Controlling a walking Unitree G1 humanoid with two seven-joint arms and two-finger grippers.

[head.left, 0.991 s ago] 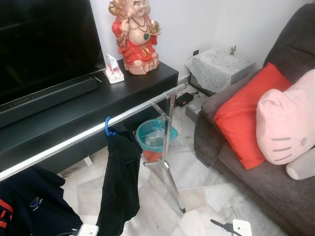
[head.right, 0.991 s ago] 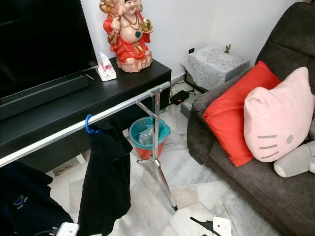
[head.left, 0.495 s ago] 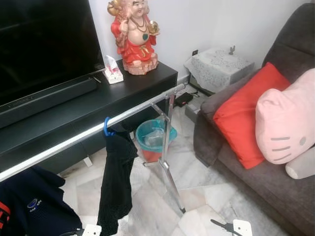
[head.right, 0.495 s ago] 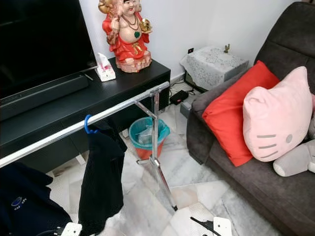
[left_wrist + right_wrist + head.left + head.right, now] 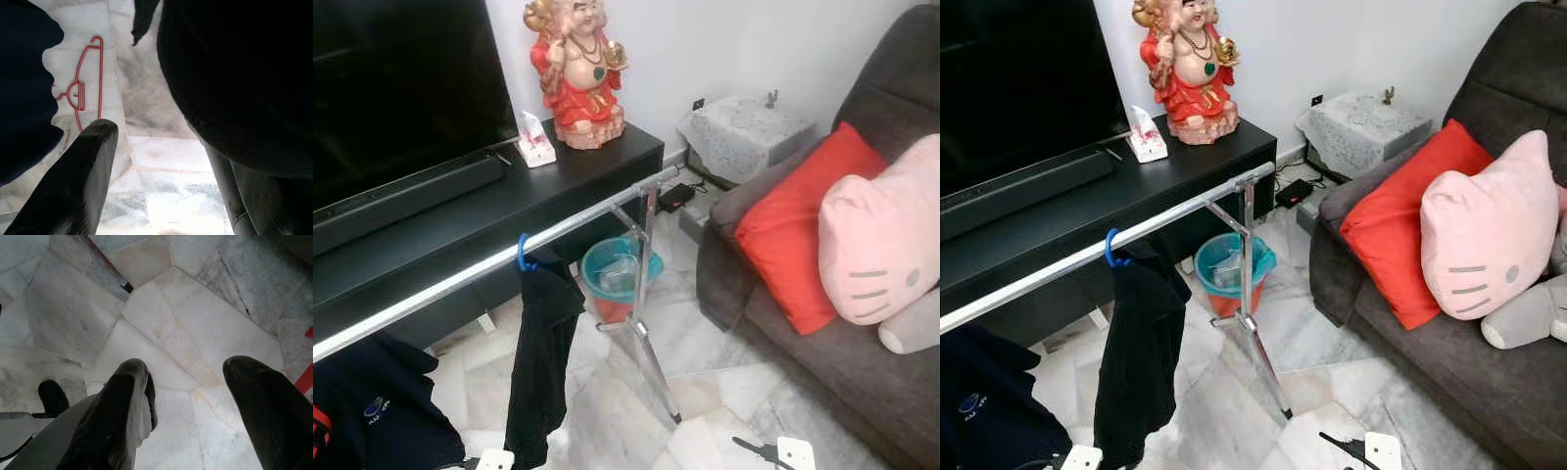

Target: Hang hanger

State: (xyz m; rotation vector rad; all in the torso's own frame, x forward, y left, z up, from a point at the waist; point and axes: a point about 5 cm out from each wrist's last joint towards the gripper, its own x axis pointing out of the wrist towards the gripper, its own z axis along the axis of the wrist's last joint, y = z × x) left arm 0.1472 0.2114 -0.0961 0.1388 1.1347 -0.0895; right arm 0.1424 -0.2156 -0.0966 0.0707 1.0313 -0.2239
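Observation:
A blue hanger hook (image 5: pixel 523 256) sits on the silver rail (image 5: pixel 587 212), and a black garment (image 5: pixel 540 362) hangs from it. A dark navy garment (image 5: pixel 372 411) hangs further left on the rail. A red hanger (image 5: pixel 86 81) lies flat on the marble floor in the left wrist view. My left gripper (image 5: pixel 161 196) is open low beside the black garment, nothing between its fingers (image 5: pixel 73 181). My right gripper (image 5: pixel 190 396) is open above the bare floor, holding nothing.
The rail's stand leg (image 5: pixel 651 357) slants down to the floor. A teal bin (image 5: pixel 622 277) stands behind it, under a black TV console (image 5: pixel 460 225) with a red statue (image 5: pixel 576 73). A grey sofa (image 5: pixel 803 323) with red and pink cushions is on the right.
The black garment has turned on the rail and looks narrower. The whole view has shifted slightly. Both arms stay low.

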